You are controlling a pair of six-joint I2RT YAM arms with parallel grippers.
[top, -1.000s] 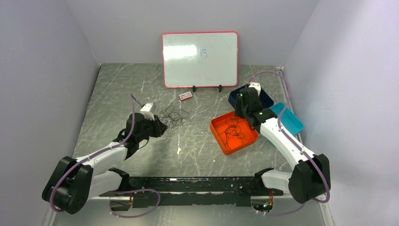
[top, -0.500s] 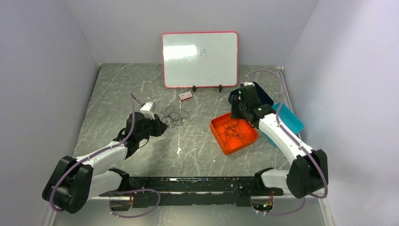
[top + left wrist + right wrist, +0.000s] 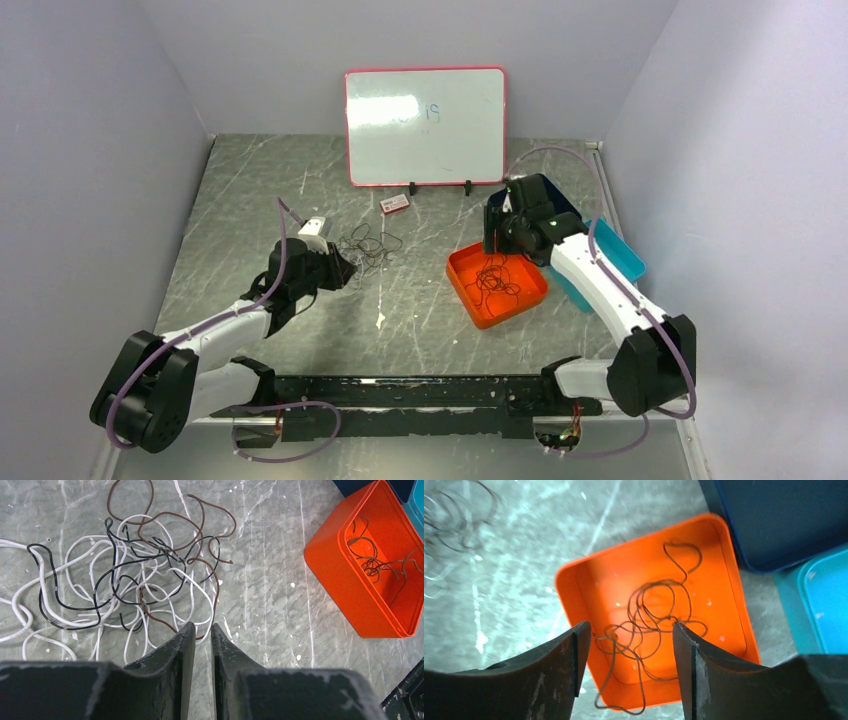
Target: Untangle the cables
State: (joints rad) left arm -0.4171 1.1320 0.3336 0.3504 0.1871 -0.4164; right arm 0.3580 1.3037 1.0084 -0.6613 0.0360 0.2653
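Cables (image 3: 135,580) tangled on table (image 3: 280,555); left arm nearer.
The black, white and brown heap lay just beyond the left gripper (image 3: 202,630), at eleven o'clock of its nearly closed, seemingly empty fingers; the right gripper (image 3: 629,630), spread wide, hung over brown strands (image 3: 649,615) in the orange tray (image 3: 724,610).

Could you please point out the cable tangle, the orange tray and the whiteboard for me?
cable tangle (image 3: 131,582), left wrist view, middle of the loops.
orange tray (image 3: 332,577), left wrist view, its outer side wall.
whiteboard (image 3: 426,125), top external view, centre of the white face.
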